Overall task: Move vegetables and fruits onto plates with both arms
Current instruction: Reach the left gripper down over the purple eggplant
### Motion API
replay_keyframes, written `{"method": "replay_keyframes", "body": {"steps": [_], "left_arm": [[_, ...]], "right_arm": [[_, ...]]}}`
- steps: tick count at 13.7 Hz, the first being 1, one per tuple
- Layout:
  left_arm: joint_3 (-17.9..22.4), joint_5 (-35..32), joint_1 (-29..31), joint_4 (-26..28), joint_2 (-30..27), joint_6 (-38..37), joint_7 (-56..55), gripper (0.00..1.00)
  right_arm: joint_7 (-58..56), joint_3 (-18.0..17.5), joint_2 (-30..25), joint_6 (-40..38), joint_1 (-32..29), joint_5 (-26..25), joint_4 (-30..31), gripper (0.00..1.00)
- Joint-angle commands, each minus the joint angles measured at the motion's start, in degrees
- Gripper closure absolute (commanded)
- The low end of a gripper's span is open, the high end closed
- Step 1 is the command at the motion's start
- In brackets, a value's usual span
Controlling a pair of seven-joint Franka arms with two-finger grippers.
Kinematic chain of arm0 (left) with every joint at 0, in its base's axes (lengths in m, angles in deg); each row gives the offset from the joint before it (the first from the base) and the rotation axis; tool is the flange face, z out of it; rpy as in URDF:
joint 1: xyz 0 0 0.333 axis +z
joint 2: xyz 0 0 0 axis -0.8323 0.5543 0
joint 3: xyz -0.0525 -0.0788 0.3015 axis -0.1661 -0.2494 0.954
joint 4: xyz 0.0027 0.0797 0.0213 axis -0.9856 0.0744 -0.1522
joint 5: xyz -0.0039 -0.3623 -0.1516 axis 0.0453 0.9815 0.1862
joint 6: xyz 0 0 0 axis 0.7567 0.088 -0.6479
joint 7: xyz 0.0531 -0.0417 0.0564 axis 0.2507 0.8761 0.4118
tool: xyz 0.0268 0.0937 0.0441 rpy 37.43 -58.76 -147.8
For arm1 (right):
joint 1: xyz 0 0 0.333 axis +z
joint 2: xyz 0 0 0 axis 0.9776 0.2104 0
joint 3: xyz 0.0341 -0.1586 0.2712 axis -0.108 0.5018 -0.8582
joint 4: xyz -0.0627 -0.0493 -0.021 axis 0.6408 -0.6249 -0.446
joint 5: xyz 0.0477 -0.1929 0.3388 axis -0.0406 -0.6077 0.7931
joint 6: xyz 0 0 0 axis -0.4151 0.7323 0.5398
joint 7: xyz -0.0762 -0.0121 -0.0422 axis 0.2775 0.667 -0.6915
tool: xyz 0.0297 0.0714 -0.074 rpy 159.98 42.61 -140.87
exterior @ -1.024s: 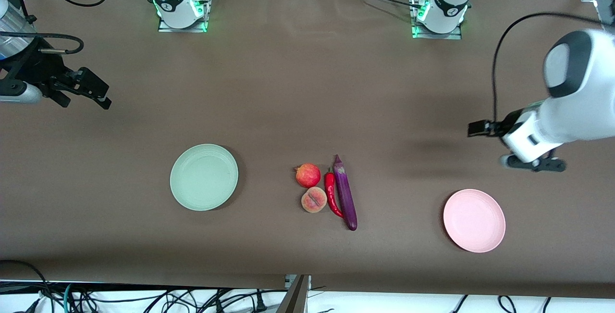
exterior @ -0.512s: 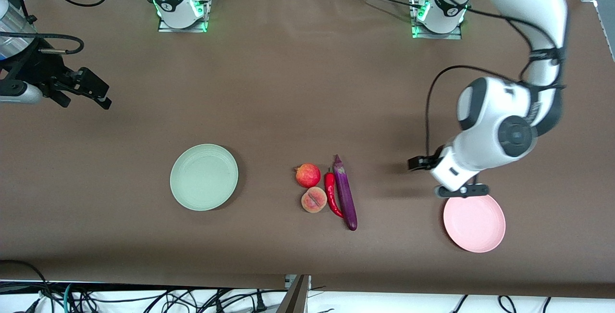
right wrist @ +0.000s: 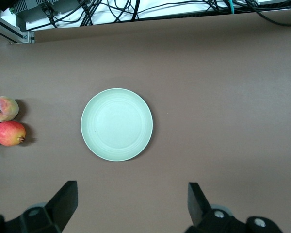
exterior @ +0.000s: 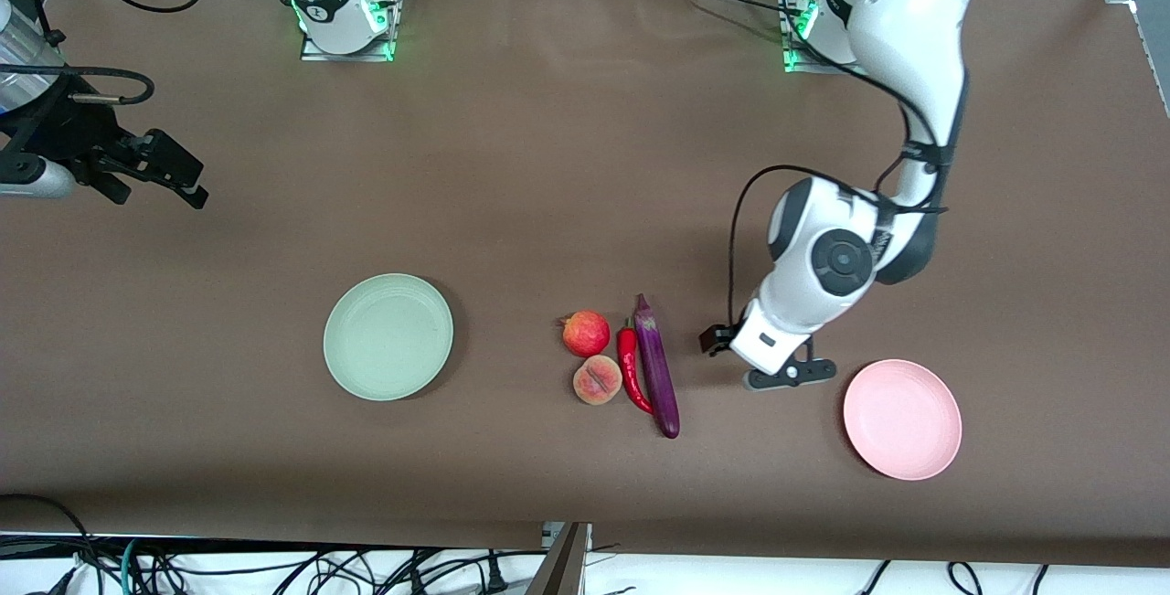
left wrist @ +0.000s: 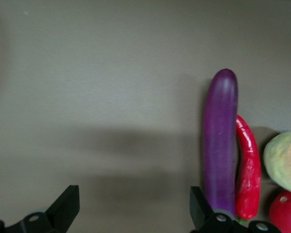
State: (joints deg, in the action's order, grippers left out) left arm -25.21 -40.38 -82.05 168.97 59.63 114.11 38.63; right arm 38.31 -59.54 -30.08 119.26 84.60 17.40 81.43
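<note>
lying nearest the front camera, the pale pink plate sits bare toward the left arm's end of the table. the pale mint green plate lies toward the right arm's end, a little farther from the camera, also bare. between the two plates the four pieces form a tight cluster on the brown table. the purple eggplant runs lengthwise toward the camera, its rounded end nearest and its stem cap farthest. the red chili pepper lies along the eggplant on the side toward the green plate, touching it. the peach lies just beside the chili, and the pomegranate is just beside the peach, slightly farther from the camera. the left gripper hangs over bare table between the eggplant and the pink plate, its fingers spread wide and holding nothing; the eggplant lies just beside one of them in the left wrist view. the right gripper waits above the table's edge at the right arm's end, farther from the camera than the green plate, its fingers spread apart and bare.
</note>
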Motion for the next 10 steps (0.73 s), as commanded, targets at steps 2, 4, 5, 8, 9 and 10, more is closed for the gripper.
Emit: {"method": "replay_keyframes", "body": {"steps": [2,4,5,8,9,10], "left_arm": [[0.9,1.2,-2.8,-2.5,3.4,4.3,-4.2,0.00],[0.9,1.1,-4.6,-5.5,6.0,5.2,-8.3,0.00],[0.9,0.9,-5.7,-7.6,7.5,5.3,-10.2,0.00],[1.3,0.3,-7.0,-10.9,11.0,5.5,-11.5,0.00],[1.3,0.3,-7.0,-11.1,11.4,6.6,-11.5,0.00],[1.3,0.2,-7.2,-11.0,11.8,7.8,-11.5,0.00]], "right_arm": [[-0.2,-0.4,-0.3,-0.6,-0.4,0.9,0.0,0.00],[-0.5,-0.2,-0.2,-0.5,-0.5,0.9,-0.1,0.00],[-0.5,-0.2,-0.3,-0.6,-0.5,0.9,-0.1,0.00],[-0.1,-0.5,-0.3,-0.5,-0.3,0.9,-0.1,0.00],[0.1,-0.6,-0.3,-0.6,-0.3,0.9,-0.1,0.00],[0.1,-0.6,-0.3,-0.6,-0.3,0.9,-0.1,0.00]]}}
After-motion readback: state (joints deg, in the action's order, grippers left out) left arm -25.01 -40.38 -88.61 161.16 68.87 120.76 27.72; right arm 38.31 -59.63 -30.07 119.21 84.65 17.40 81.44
